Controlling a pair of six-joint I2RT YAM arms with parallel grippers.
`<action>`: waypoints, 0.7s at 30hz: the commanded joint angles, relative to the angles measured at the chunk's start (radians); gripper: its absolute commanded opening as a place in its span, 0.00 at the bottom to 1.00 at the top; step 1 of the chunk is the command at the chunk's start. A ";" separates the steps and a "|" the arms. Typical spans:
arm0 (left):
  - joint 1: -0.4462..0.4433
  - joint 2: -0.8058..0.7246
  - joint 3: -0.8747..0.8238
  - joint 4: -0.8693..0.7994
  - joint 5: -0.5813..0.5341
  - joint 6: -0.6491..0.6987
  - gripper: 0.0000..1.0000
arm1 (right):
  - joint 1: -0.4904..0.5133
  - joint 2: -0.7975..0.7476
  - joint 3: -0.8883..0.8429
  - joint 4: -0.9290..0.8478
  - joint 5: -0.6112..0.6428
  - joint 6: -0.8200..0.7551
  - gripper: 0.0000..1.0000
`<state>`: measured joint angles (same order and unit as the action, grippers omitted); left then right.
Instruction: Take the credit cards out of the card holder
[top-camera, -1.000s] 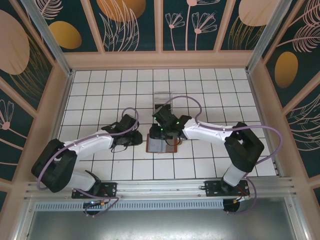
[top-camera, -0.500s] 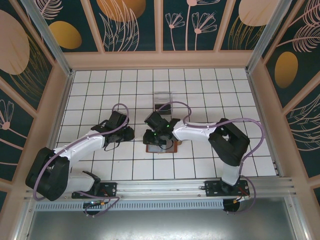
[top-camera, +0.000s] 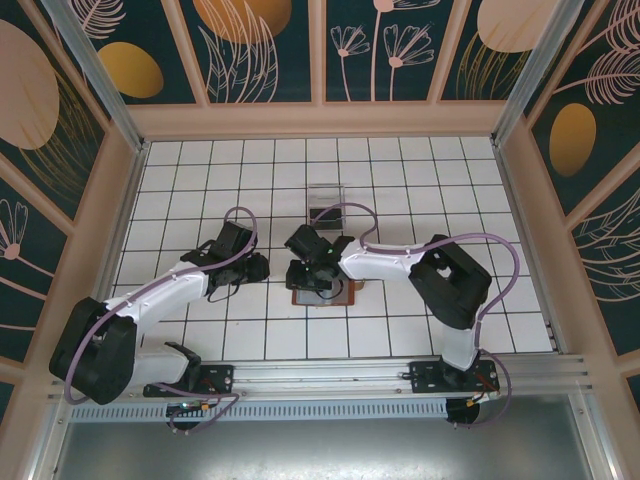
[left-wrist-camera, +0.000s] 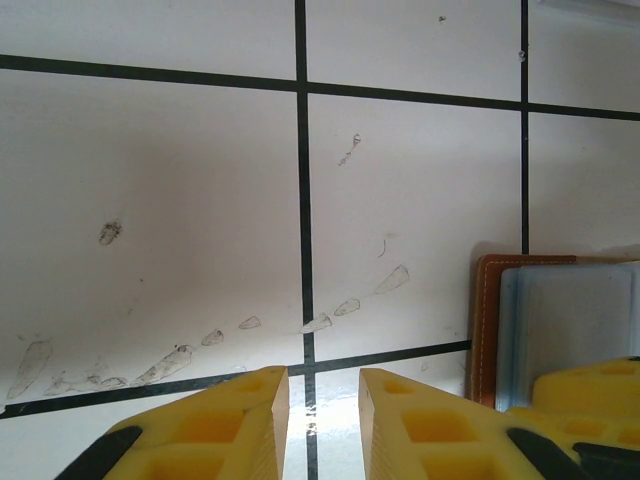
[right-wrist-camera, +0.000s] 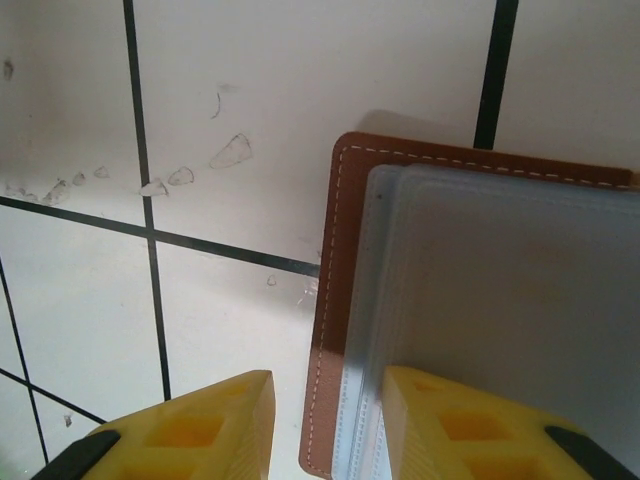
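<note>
Left gripper (left-wrist-camera: 318, 420) narrow, right gripper (right-wrist-camera: 330, 425) parted

top: high, looks down | wrists: close, down | shared: card holder (right-wrist-camera: 480, 300) edge

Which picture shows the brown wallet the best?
The right wrist view: the card holder is close, with its brown stitched edge and grey-blue inside clear. The left wrist view catches just its corner at the right. From the top view it is small and mostly hidden under the right arm.

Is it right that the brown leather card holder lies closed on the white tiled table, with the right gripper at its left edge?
Not quite. The brown leather card holder lies open: the right wrist view shows its grey-blue inside facing up. The right gripper is indeed at its left edge, on the white tiled table.
</note>
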<state>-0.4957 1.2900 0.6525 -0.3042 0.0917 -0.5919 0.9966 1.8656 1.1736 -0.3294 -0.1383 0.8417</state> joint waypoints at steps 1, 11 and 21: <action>0.004 -0.002 -0.004 -0.023 0.009 0.021 0.27 | 0.012 0.013 0.020 -0.058 0.049 0.009 0.35; 0.003 0.004 0.001 -0.019 0.017 0.021 0.27 | 0.024 0.008 0.042 -0.169 0.124 0.011 0.37; 0.004 0.007 -0.001 -0.010 0.037 0.021 0.27 | 0.037 0.030 0.134 -0.347 0.249 0.006 0.40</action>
<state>-0.4957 1.2911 0.6525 -0.3035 0.1101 -0.5865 1.0225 1.8755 1.2690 -0.5613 0.0174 0.8444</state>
